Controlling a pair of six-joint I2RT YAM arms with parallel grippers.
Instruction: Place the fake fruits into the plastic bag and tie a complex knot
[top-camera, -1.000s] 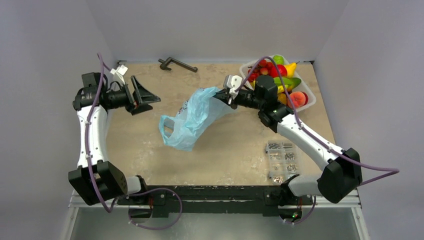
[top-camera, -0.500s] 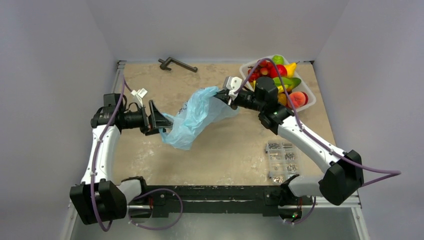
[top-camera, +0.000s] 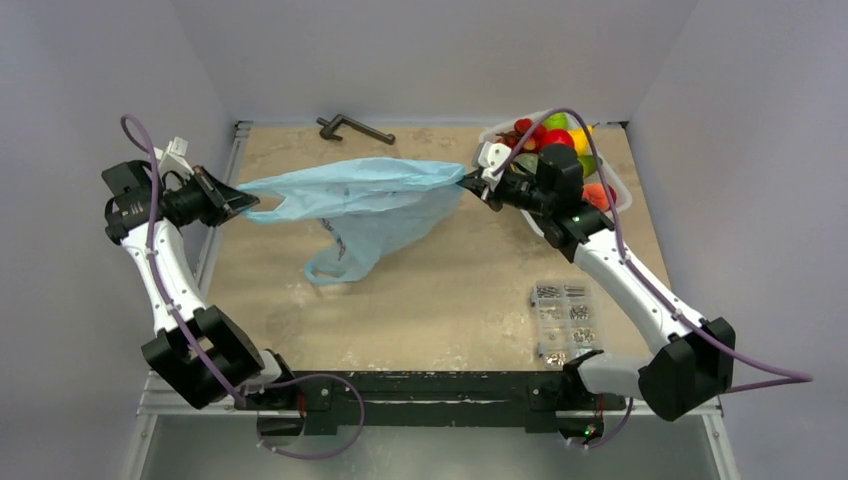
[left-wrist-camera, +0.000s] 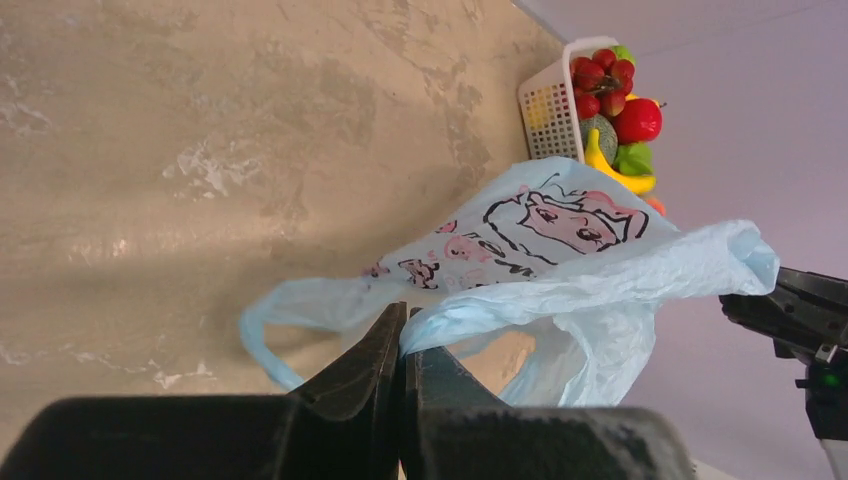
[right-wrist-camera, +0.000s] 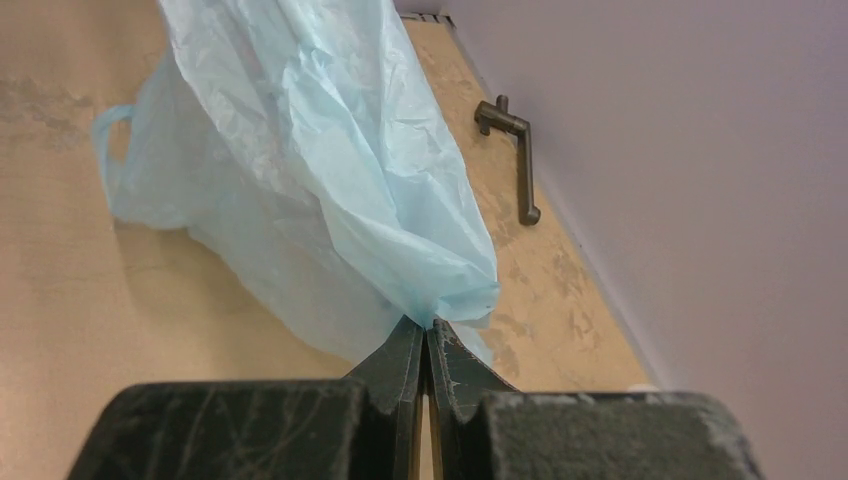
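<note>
The light-blue plastic bag (top-camera: 360, 195) hangs stretched above the table between both arms. My left gripper (top-camera: 243, 203) is shut on its left edge, seen pinched in the left wrist view (left-wrist-camera: 405, 318). My right gripper (top-camera: 468, 182) is shut on its right edge (right-wrist-camera: 425, 325). One handle loop (top-camera: 325, 268) dangles toward the table. The bag's white patch with pink and dark print (left-wrist-camera: 540, 225) faces the left wrist camera. The fake fruits (top-camera: 555, 140) lie piled in a white basket (top-camera: 618, 195) at the back right, behind the right wrist; red, green and yellow pieces show (left-wrist-camera: 610, 110).
A dark metal handle (top-camera: 355, 128) lies at the back of the table (right-wrist-camera: 515, 160). A clear box of metal screws (top-camera: 563, 322) sits at the front right. Grey walls close in the left, back and right sides.
The left gripper closed on the bag's left edge and pulled it to the left. The right arm moved slightly back-right. The bag went from slumped to stretched between both.
</note>
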